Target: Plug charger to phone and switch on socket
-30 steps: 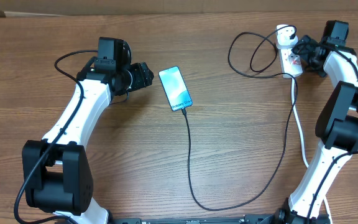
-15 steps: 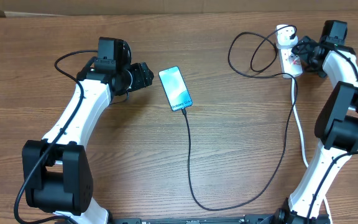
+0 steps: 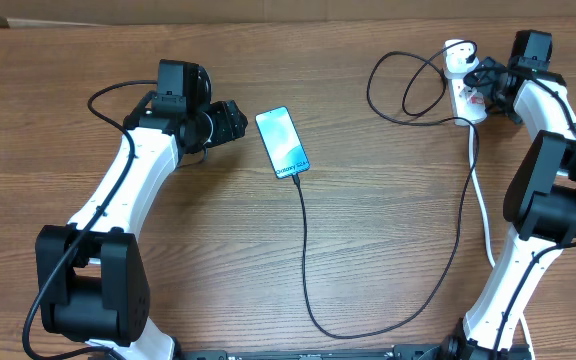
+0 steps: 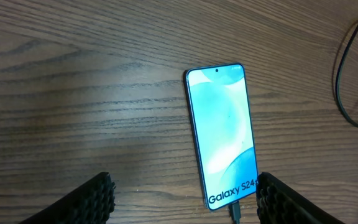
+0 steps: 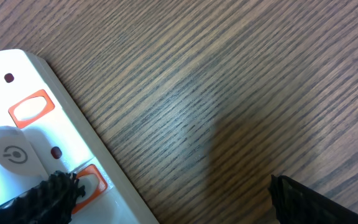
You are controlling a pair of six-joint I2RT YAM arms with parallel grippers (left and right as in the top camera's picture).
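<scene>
1. The charger cable (image 3: 305, 250) has its small tip seated in the bottom end of the phone (image 3: 283, 143), so the plugging-in step looks done.
2. The phone lies flat on the table (image 3: 388, 230), left of centre, with its screen up and lit.
3. The left gripper (image 3: 236, 120) hovers just beside the phone. Its fingers are spread and hold nothing. In the wrist view the phone's lower end sits between them, and neither finger touches it.
4. From the phone the cable loops toward the near edge and then up the right side. It ends at the white adapter (image 3: 455, 58), which is plugged into the far end of the power strip (image 5: 64, 140).
5. The right gripper (image 3: 483, 80) is at the strip with its fingers wide apart and nothing between them. One finger (image 5: 45, 199) sits over the red switch (image 5: 91, 179) next to the adapter. I cannot tell whether it touches the switch.
6. What seems left is pressing that switch. I cannot tell from these views whether it is already on.
</scene>
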